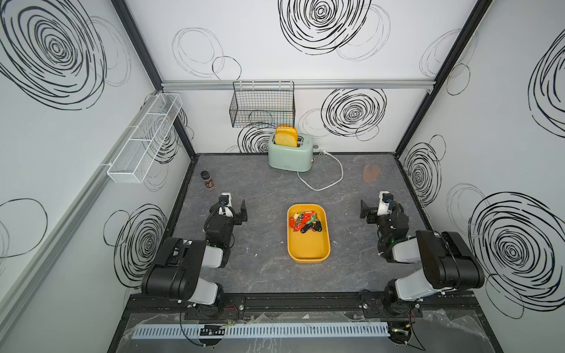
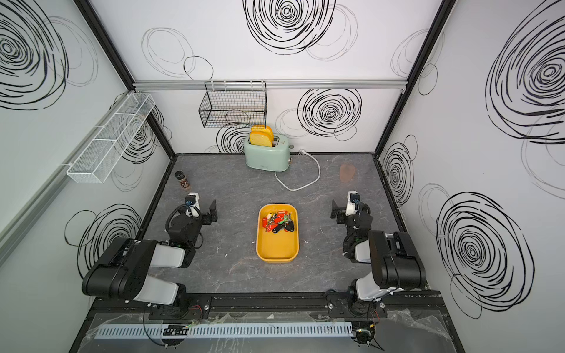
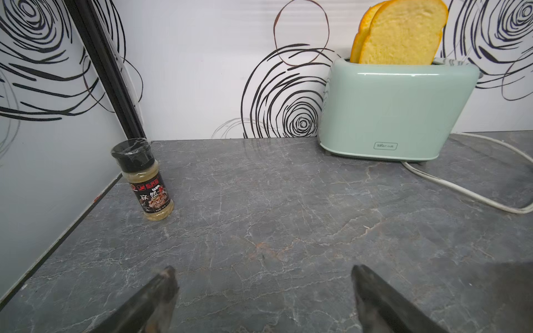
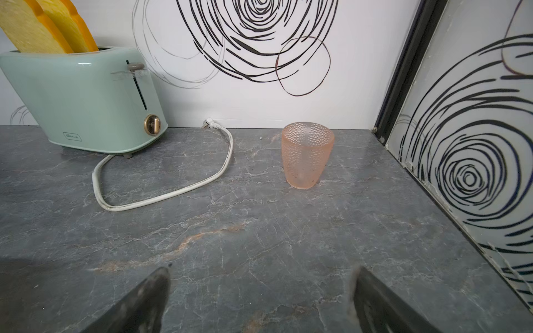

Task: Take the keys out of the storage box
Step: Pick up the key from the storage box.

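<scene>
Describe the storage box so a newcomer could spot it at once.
On the grey marbled table, find the mint-green toaster by the back wall. In front of it, mid-table, lies the storage box. It is the only tray there: shallow, mustard-yellow, round-cornered, with the keys heaped at its far end.

keys (image 1: pixel 305 222) in storage box (image 1: pixel 308 251) ctr, toaster (image 1: pixel 289 156) behind

spice jar (image 3: pixel 150 190) label: 孜然 | toaster (image 3: pixel 386 115) front badge: too small to read
</scene>
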Robot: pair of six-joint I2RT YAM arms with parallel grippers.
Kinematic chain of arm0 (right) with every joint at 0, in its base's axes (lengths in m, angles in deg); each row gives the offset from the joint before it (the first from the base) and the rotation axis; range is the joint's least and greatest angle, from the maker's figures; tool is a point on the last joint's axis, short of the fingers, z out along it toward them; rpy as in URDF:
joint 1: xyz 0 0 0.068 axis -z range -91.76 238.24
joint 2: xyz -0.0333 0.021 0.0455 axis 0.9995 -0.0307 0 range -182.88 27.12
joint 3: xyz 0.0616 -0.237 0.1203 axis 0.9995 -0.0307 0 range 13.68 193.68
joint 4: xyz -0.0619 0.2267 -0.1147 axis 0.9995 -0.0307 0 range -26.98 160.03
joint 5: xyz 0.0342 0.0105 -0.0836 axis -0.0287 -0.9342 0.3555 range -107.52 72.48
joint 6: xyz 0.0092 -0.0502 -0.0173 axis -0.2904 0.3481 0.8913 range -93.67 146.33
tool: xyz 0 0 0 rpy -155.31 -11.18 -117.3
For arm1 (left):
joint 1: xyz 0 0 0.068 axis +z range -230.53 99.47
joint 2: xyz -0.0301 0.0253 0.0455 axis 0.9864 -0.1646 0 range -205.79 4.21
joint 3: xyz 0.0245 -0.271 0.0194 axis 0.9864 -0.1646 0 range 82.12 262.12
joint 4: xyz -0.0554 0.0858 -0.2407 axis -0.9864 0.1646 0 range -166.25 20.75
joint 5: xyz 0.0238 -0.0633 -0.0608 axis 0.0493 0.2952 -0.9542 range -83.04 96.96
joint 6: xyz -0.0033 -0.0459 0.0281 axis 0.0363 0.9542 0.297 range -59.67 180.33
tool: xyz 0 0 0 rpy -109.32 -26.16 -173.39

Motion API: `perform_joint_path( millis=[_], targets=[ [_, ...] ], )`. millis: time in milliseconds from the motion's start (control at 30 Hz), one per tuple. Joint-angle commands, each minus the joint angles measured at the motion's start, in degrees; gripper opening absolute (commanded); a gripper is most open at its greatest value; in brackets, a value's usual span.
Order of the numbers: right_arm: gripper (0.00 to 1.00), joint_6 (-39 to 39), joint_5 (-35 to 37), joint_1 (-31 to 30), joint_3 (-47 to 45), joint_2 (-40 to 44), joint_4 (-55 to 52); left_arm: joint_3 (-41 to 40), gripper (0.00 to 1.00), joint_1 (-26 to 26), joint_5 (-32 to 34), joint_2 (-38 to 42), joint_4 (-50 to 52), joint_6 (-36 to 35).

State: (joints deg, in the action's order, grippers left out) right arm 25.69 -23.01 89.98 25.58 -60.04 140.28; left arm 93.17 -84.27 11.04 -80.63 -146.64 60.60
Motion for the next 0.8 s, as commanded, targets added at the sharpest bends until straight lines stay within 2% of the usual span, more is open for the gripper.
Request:
perform_joint_path(
  millis=[0,600,667,700,767],
  targets=[
    [0.99,0.8,-0.7,0.2,0.8,0.3,0.5,0.8,0.98,-0.3,0.5,0.9,-3.0,-0.9],
    [0.99,0.6,0.2,0.1,0.8,0.4,0.6,1.3,0.98,0.8,-0.8,0.9,-2.1,-0.2],
    [0.99,-0.2,2.7,-0.1,3.8,2.8,-7.5,3.0,0.98,0.5,2.3,2.6,2.5,0.7],
    [0.99,-0.3,3.3,-0.2,6.6,4.6,-14.1,5.1,0.98,0.4,3.7,3.8,6.8,1.0],
    [0.99,0.0,2.8,-0.2,10.0,6.1,-20.2,10.3,0.98,0.3,4.7,5.2,16.8,1.1]
  ],
)
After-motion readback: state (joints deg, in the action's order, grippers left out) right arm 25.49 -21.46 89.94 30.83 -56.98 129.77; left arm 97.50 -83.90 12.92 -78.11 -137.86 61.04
